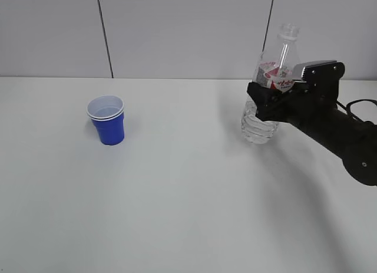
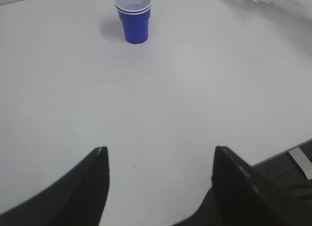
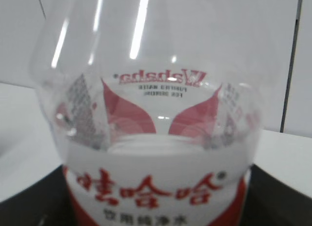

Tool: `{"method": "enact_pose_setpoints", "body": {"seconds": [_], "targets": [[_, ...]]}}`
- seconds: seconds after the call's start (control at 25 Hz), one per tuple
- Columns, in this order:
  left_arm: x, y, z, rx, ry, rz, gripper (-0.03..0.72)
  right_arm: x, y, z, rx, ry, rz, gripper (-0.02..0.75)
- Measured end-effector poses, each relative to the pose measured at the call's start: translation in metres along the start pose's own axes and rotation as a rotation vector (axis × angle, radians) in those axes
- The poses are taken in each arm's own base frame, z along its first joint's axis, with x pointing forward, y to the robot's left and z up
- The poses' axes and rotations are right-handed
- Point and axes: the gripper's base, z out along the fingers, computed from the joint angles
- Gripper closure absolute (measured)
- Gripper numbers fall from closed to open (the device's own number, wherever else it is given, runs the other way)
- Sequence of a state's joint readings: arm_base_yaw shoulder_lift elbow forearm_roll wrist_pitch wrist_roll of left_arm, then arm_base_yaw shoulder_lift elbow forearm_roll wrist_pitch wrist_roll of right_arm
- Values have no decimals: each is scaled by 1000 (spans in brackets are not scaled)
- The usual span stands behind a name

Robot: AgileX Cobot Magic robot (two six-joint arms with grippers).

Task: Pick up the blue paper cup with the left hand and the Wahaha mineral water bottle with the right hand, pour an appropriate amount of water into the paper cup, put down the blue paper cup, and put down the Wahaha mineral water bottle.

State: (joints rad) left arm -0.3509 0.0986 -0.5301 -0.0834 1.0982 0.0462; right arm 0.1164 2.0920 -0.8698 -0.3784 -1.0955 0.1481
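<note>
White table (image 1: pixel 177 202), pale grey wall panels (image 1: pixel 182 31) behind. The blue paper cup (image 1: pixel 108 121) stands alone at the left — the left gripper (image 2: pixel 161 160) waits far back, fingers apart. The right gripper (image 1: pixel 266 91) squeezes the Wahaha mineral water bottle (image 1: pixel 272 84) at the right.

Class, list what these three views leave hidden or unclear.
- Wahaha mineral water bottle: middle hidden by the right gripper, exterior view.
- Bottle's neck and base: cropped, right wrist view.
- Left gripper: outside the exterior view.
- Blue paper cup: contents unclear, too small.
</note>
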Motion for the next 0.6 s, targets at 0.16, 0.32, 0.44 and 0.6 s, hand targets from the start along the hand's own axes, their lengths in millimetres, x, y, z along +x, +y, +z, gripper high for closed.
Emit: {"method": "enact_pose_setpoints", "body": {"seconds": [0.16, 0.32, 0.44, 0.6], "targets": [[0, 0, 0, 0, 0, 0, 190, 7, 1, 8, -36, 6, -113, 269], [0, 0, 0, 0, 0, 0, 190, 2, -1, 14, -38, -27, -196, 269], [0, 0, 0, 0, 0, 0, 190, 4, -4, 20, -26, -40, -207, 269], [0, 0, 0, 0, 0, 0, 190, 16, -5, 24, -23, -20, -197, 269]]}}
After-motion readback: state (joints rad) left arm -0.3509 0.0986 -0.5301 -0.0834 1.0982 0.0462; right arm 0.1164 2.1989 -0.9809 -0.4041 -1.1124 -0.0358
